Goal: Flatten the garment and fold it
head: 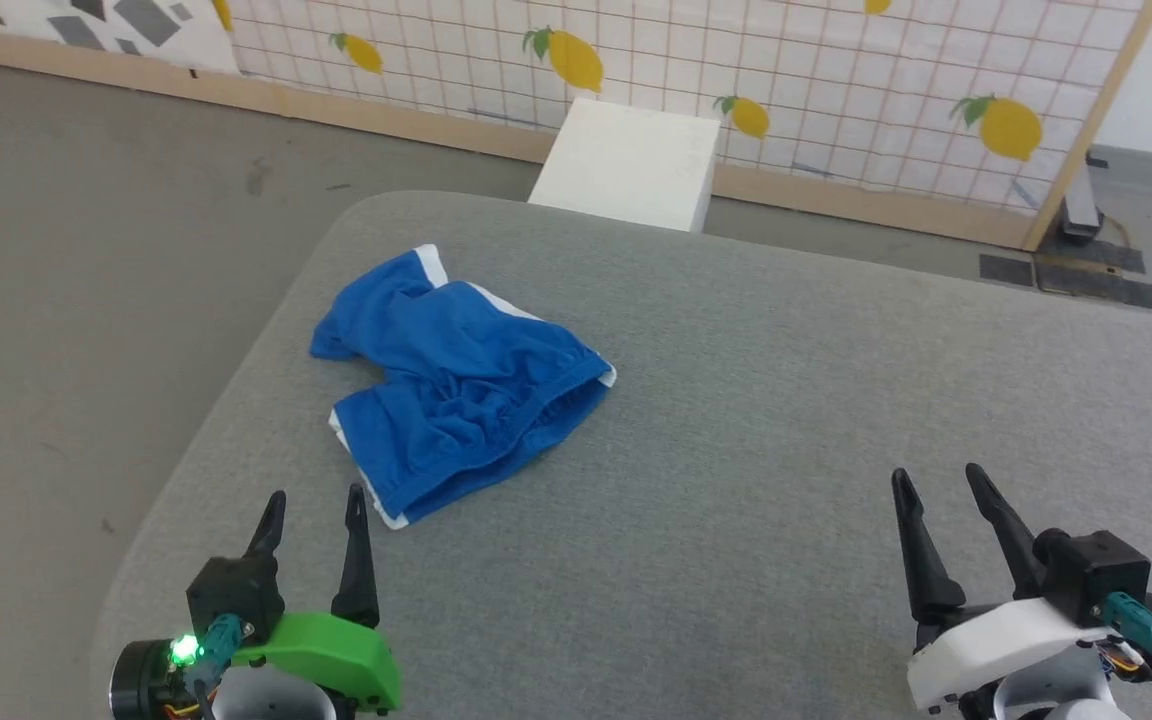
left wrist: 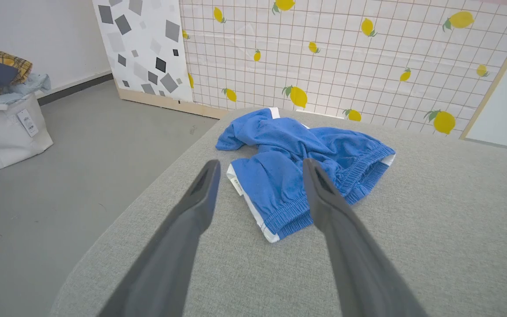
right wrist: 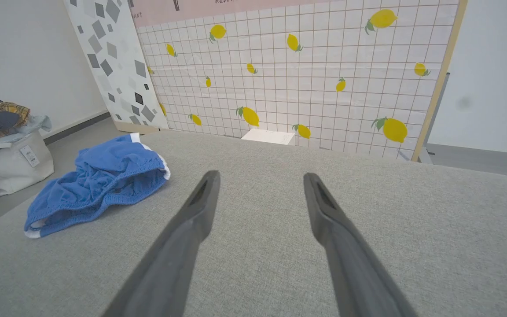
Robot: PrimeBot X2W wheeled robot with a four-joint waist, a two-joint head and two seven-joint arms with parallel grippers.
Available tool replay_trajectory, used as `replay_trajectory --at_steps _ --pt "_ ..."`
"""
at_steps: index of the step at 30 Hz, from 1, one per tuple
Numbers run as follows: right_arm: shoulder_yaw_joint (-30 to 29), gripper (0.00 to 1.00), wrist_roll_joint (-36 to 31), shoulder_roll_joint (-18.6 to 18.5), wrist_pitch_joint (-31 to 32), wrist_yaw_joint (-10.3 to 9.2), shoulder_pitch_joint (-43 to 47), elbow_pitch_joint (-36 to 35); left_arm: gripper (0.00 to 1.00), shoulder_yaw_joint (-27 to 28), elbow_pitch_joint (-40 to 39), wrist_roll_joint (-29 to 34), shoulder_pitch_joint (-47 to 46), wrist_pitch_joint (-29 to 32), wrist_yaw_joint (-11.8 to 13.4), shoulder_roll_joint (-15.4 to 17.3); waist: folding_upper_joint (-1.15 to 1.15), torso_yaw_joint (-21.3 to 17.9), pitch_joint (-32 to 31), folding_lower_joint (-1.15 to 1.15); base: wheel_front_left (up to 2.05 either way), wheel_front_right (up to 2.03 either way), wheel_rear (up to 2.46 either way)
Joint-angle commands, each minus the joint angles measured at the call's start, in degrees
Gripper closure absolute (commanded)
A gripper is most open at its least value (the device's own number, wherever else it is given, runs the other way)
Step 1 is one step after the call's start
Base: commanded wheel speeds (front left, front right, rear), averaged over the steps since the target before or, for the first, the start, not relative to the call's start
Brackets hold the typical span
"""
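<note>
The garment point(head: 456, 385), bright blue shorts with white trim, lies crumpled on the left half of the grey padded table point(head: 786, 400), its gathered waistband turned toward the right. My left gripper point(head: 316, 495) stands open just in front of the garment's near corner, not touching it. In the left wrist view the garment point(left wrist: 297, 167) lies right beyond the open fingers point(left wrist: 200, 193), a small white label at its near left edge. My right gripper point(head: 936, 475) is open at the lower right, far from the cloth. The right wrist view has the garment point(right wrist: 99, 185) at its left.
A white block point(head: 626, 165) stands on the floor behind the table, against a lemon-print grid panel point(head: 836, 90). A white bag heaped with clothes point(left wrist: 2, 114) sits on the floor to the left. The table's rounded left edge point(head: 206, 420) runs close to the garment.
</note>
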Motion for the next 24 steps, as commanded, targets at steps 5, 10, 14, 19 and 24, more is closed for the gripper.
replay_trajectory --at_steps 5,10,14,19,24 --pt "0.20 0.00 1.12 -0.01 -1.07 -0.05 0.67 0.72 0.00 0.03 0.53 -1.23 1.15 -1.00 0.52 -0.09 0.00 1.66 -0.20 0.00 0.00 0.00 0.00" --pt "0.26 0.00 1.68 -0.01 -1.67 -0.05 0.77 1.11 0.00 -0.24 0.86 -1.85 1.32 -1.60 0.78 -0.10 0.00 2.88 -0.21 0.00 0.00 0.00 0.00" --pt "0.43 0.00 2.12 -0.01 -2.14 -0.05 0.75 1.39 0.00 -0.34 1.00 -2.25 1.46 -2.07 0.96 -0.10 0.00 3.76 -0.07 0.00 0.00 0.00 0.00" --pt "0.58 0.00 2.61 -0.01 -2.72 -0.06 0.69 1.72 0.00 -0.55 1.22 -2.72 1.57 -2.64 1.20 -0.11 0.00 4.74 0.12 0.00 0.00 0.00 0.00" --pt "0.62 0.00 3.14 -0.01 -3.33 -0.06 0.90 2.19 0.00 -0.76 1.61 -3.30 1.77 -3.24 1.41 -0.12 0.00 5.69 0.06 0.00 0.00 0.00 0.00"
